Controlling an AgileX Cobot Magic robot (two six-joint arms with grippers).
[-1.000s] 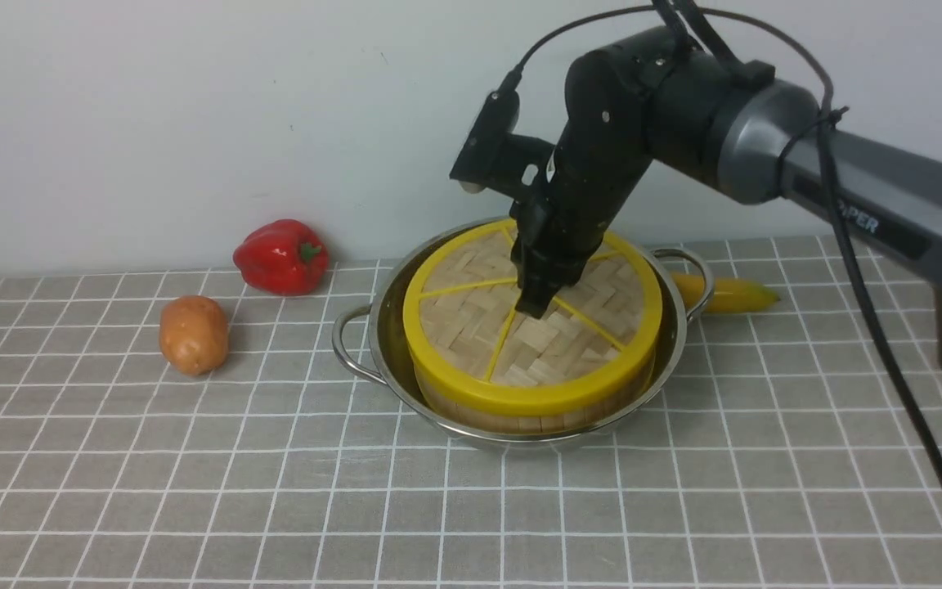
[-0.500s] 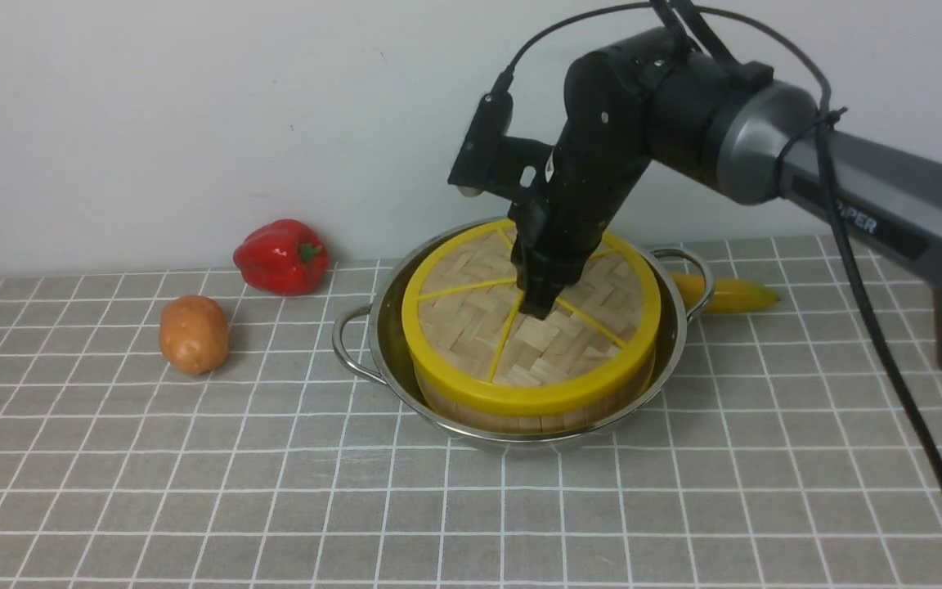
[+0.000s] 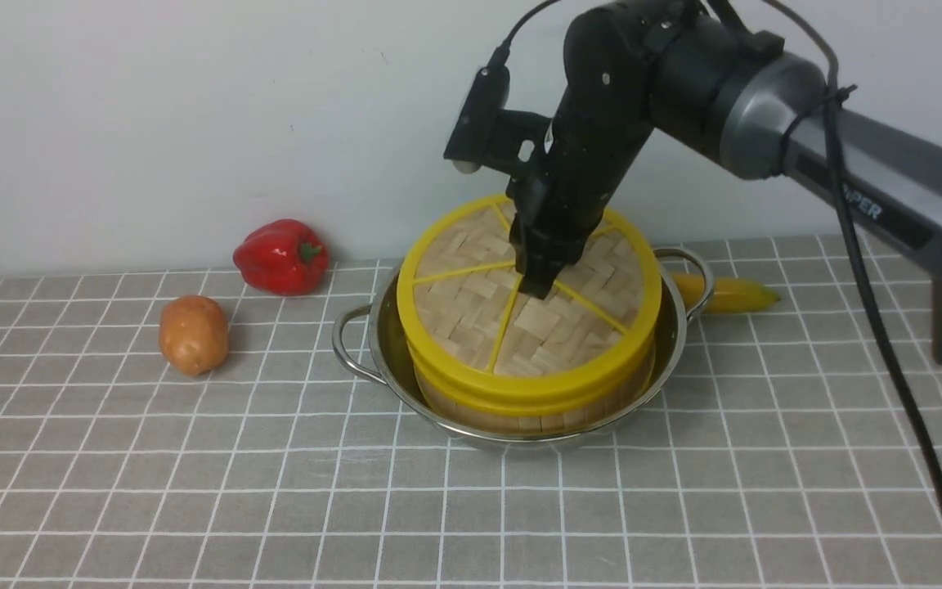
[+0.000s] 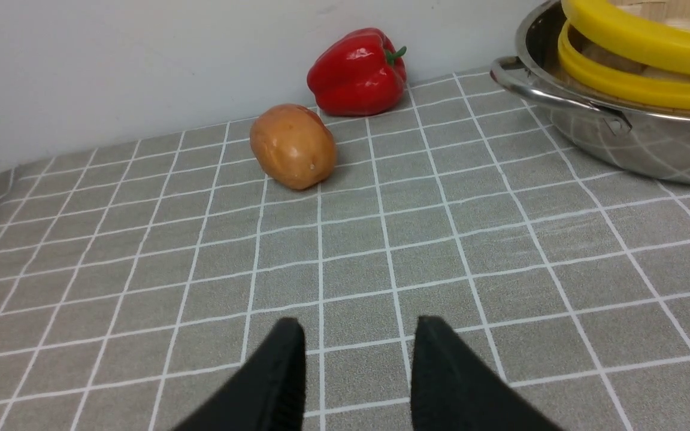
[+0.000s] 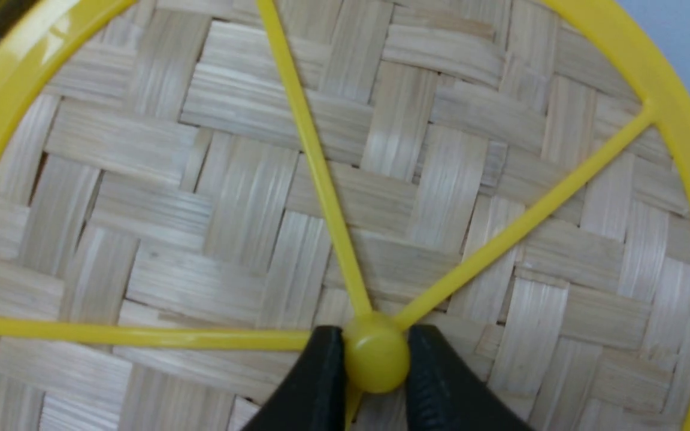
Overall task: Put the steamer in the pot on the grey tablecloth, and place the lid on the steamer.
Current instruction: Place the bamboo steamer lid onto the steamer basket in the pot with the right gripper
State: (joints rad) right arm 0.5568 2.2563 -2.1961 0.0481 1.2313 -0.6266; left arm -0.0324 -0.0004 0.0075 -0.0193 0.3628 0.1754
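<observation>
Woven-bamboo yellow-rimmed lid (image 3: 527,307) clamped by knob (image 5: 376,354) between right gripper (image 5: 375,383) jaws, held tilted above bamboo steamer (image 3: 532,405) for seating; left gripper (image 4: 357,359) parted, empty.

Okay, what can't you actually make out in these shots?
- Front view: the lid covers the steamer floor; the right gripper hides the knob.
- Front view: the pot hides part of the yellow thing behind it.
- Left wrist view: the frame edge cuts off the pot and lid.
</observation>
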